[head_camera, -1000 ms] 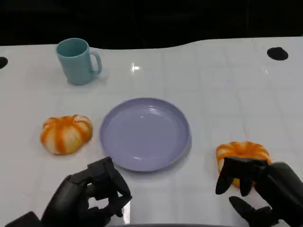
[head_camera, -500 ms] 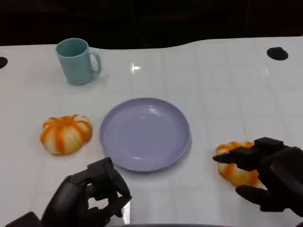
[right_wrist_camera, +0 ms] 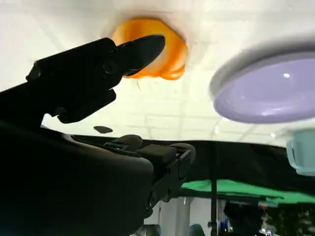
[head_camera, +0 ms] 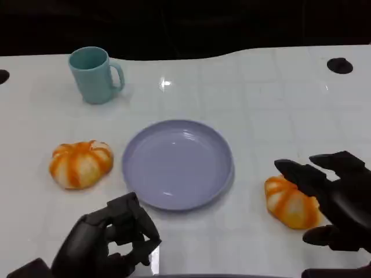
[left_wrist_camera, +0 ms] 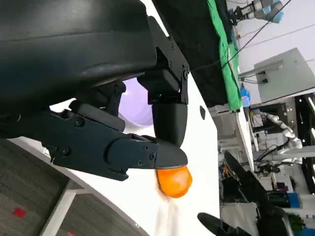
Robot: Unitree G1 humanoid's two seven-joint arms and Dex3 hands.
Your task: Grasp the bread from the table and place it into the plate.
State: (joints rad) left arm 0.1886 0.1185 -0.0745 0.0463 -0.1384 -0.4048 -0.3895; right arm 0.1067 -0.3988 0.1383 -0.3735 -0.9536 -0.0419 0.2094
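Note:
Two orange-and-white pumpkin-shaped breads lie on the white table. One bread (head_camera: 81,164) is left of the lavender plate (head_camera: 177,163), the other bread (head_camera: 288,201) is right of it. My right hand (head_camera: 333,200) hovers at the right bread with fingers spread over it and the thumb below, holding nothing. The right wrist view shows that bread (right_wrist_camera: 165,56) just beyond a fingertip (right_wrist_camera: 142,46), with the plate (right_wrist_camera: 275,88) beside it. My left hand (head_camera: 110,243) sits near the table's front edge, fingers curled in on nothing. In the left wrist view a bread (left_wrist_camera: 173,181) shows past the curled fingers (left_wrist_camera: 147,152).
A teal mug (head_camera: 94,74) stands at the back left, and its edge (right_wrist_camera: 302,150) shows in the right wrist view. A dark round hole (head_camera: 339,65) marks the table's back right. The plate holds nothing.
My right hand's fingers, draped over the right bread a second ago, have lifted and spread, and the hand has shifted right, uncovering more of the bread. The left hand is still.

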